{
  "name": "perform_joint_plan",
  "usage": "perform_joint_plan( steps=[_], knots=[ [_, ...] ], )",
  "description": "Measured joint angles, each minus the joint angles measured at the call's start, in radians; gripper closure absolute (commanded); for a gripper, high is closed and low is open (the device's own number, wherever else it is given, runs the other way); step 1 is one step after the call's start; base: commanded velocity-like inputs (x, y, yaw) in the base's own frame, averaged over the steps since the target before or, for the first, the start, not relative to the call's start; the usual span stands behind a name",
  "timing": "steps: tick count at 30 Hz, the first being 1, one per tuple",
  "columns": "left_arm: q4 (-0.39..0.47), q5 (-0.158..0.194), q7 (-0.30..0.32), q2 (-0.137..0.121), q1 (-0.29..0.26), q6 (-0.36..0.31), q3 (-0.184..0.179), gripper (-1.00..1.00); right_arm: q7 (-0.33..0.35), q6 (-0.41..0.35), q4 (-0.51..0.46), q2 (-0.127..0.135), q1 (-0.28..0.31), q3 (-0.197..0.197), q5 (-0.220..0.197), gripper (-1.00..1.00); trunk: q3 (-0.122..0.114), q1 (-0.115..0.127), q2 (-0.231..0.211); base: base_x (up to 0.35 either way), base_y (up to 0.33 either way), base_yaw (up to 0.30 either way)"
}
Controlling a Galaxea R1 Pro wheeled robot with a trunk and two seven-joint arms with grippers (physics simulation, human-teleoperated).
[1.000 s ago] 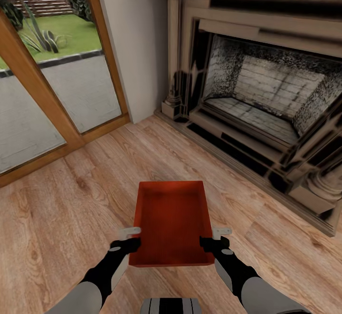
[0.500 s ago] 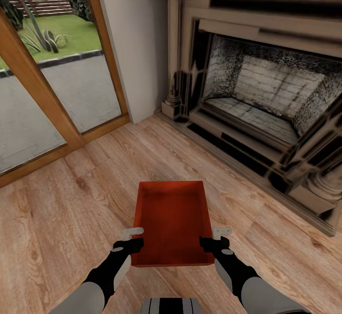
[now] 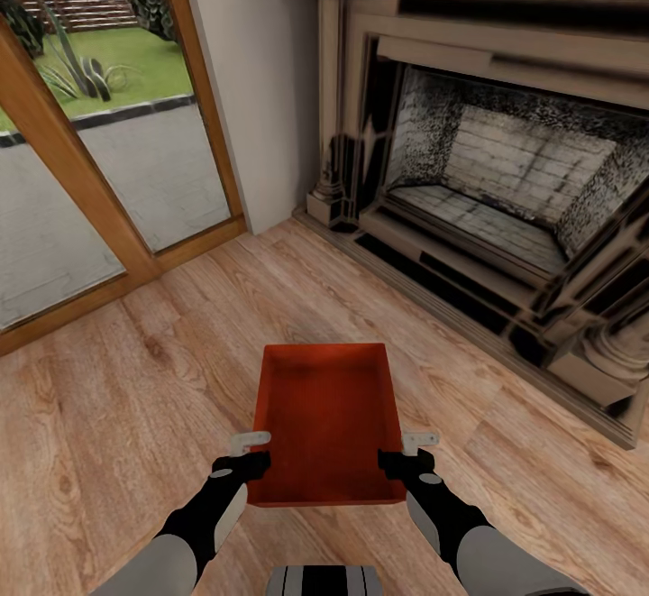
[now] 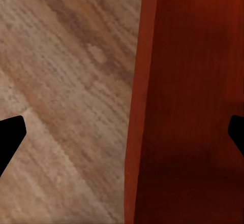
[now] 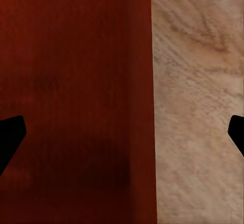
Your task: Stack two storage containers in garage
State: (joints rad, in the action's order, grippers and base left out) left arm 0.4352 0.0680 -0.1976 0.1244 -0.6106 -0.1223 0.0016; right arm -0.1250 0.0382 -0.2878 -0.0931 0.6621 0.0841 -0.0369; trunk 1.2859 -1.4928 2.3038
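Note:
One orange-red storage container [image 3: 326,416] lies lidless on the light wood plank floor [image 3: 135,398] of the living room, just ahead of me. My left gripper [image 3: 252,453] is at its left wall near the near corner, and my right gripper [image 3: 404,452] is at the right wall opposite. In the left wrist view the open left gripper [image 4: 122,132] straddles the container's wall [image 4: 134,107], fingers wide apart. The right wrist view shows the open right gripper [image 5: 122,132] straddling the other wall [image 5: 145,82]. Neither is closed on the wall.
A dark ornate fireplace [image 3: 505,172] with a raised hearth runs along the right and far side. Wood-framed glass doors [image 3: 81,172] stand at the left, with a white wall section [image 3: 261,82] between them and the fireplace.
Almost nothing: the left gripper has shifted very slightly at the container's left wall. The container and the right arm have stayed put.

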Motion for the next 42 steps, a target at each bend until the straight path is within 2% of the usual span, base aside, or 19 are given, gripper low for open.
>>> perform_joint_plan(
  steps=[12,32,42],
  knots=[
    [0.0,0.0,-0.001,0.0,0.0,0.0,0.0,-1.0,-0.001,-0.001,0.0,0.009,0.0,0.001,0.007,-1.0,0.0,0.0,0.0,0.0,0.0,0.0],
    [-0.001,-0.005,0.0,0.0,0.0,0.0,-0.003,-1.0,-0.001,-0.001,0.0,0.01,0.0,0.001,0.008,-1.0,0.0,0.0,0.0,0.0,0.0,0.0],
    [0.001,-0.008,0.001,0.0,0.0,0.002,-0.006,-1.0,-0.001,-0.001,0.0,0.01,0.0,0.001,0.008,-1.0,0.0,0.0,0.0,0.116,0.0,0.0]
  ],
)
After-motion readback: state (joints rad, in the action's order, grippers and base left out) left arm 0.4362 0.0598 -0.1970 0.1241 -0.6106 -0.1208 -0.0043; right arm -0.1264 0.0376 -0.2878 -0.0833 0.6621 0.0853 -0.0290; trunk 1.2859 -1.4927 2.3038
